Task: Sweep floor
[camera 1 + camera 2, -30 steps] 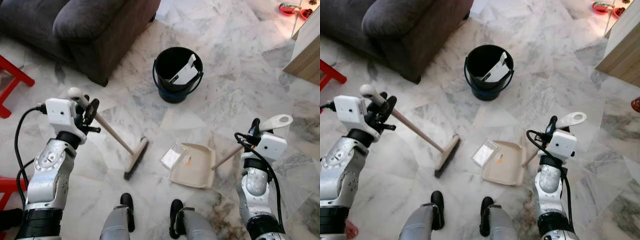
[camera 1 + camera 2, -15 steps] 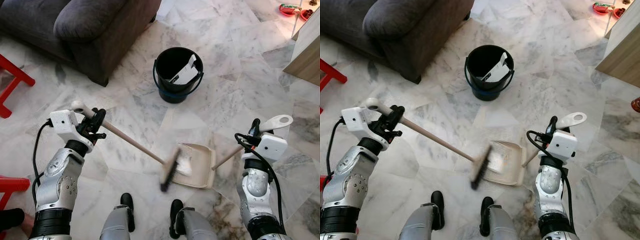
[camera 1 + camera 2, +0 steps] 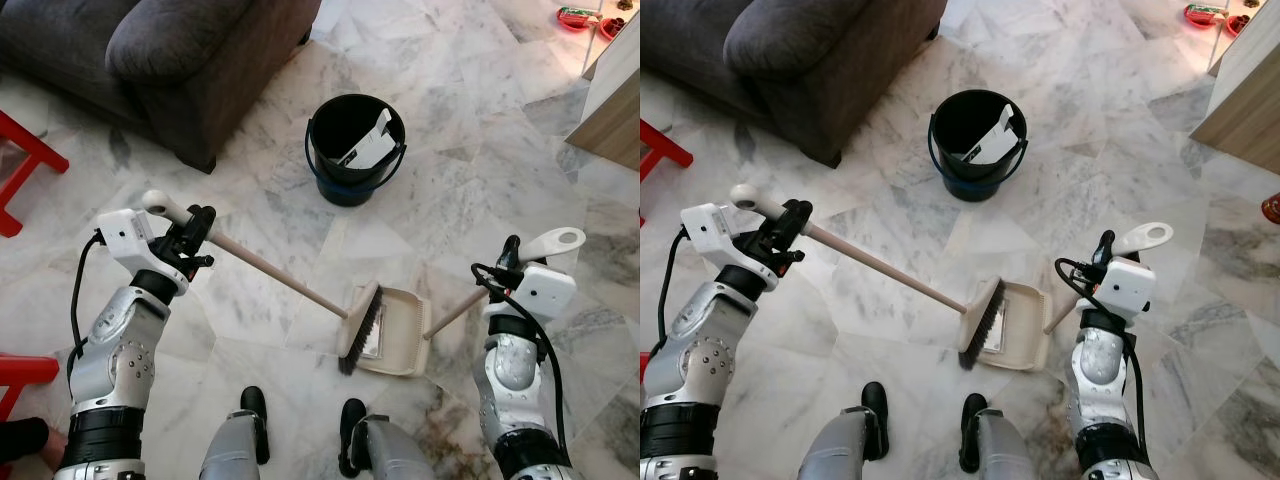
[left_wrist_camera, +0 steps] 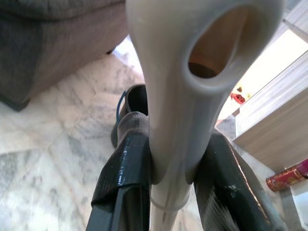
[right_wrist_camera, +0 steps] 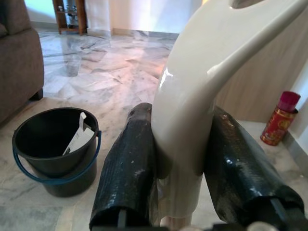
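My left gripper (image 3: 197,228) is shut on the upper end of a broom handle (image 3: 270,271), its cream grip (image 4: 178,91) clamped between the black fingers (image 4: 125,163). The broom head (image 3: 360,322) rests at the mouth of a cream dustpan (image 3: 398,338) on the marble floor, just ahead of my feet. A clear plastic wrapper (image 3: 373,338) lies partly inside the pan behind the bristles. My right gripper (image 3: 510,255) is shut on the dustpan's handle (image 5: 185,125), whose looped cream end (image 3: 556,241) sticks up beside it.
A black bucket (image 3: 355,148) with a blue handle and white paper inside stands ahead on the floor. A dark grey sofa (image 3: 170,60) fills the far left. Red furniture legs (image 3: 25,150) are at the left edge, a wooden cabinet (image 3: 615,100) and red can (image 5: 276,122) at right.
The left arm has swept the broom head rightward across the floor to the dustpan's mouth, pushing the clear wrapper into the pan. The right gripper and dustpan have stayed in place.
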Robot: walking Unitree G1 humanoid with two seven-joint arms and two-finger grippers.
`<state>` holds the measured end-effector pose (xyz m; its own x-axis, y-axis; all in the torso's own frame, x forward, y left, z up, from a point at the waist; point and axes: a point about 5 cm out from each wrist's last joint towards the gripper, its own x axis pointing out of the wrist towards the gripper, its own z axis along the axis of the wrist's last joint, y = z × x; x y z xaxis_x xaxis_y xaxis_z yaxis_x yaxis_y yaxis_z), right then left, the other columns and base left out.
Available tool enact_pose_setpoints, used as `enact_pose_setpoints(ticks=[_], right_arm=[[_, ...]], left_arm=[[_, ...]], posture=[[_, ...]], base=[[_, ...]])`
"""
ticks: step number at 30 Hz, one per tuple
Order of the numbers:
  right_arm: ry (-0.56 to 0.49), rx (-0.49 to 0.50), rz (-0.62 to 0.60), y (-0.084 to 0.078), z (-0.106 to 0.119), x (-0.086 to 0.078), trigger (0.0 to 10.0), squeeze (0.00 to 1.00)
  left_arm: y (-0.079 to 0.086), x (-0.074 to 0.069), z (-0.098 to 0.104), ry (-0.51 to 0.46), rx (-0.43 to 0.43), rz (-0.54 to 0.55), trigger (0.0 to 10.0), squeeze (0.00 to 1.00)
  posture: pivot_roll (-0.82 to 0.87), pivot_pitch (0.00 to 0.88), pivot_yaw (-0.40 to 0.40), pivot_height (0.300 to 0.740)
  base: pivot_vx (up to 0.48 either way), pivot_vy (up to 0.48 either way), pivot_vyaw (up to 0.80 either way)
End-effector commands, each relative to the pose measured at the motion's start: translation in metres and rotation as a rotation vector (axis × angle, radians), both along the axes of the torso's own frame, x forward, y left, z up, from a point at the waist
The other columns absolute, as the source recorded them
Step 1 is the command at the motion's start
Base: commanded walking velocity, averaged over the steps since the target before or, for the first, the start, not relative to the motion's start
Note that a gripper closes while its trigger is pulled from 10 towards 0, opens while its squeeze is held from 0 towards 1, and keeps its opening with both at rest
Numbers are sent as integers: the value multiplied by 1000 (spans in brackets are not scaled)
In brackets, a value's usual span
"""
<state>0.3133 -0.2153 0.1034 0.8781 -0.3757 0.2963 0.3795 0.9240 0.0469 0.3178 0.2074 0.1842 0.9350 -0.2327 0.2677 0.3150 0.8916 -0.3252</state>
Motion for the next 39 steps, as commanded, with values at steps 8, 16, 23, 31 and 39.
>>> enact_pose_setpoints(ticks=[8,16,23,31,39], right_arm=[[170,163,17,13,-33,-1,10000,0],[212,203,25,13,-39,2,10000,0],[242,267,2,7,-41,5,10000,0],[263,353,0,10,-41,12,10000,0],[234,414,7,6,-32,19,10000,0]], left_arm=[[3,-1,29,-98,33,12,10000,0],[8,-15,86,-272,181,86,10000,0],[23,-24,121,-353,331,211,10000,0],[34,-28,79,-207,348,264,10000,0],[16,-20,31,-92,370,248,10000,0]], posture=[[194,340,-6,740],[222,297,-1,740],[261,252,0,740],[247,201,3,740],[188,145,-11,740]], base=[[0,0,0],[0,0,0],[0,0,0],[0,0,0],[0,0,0]])
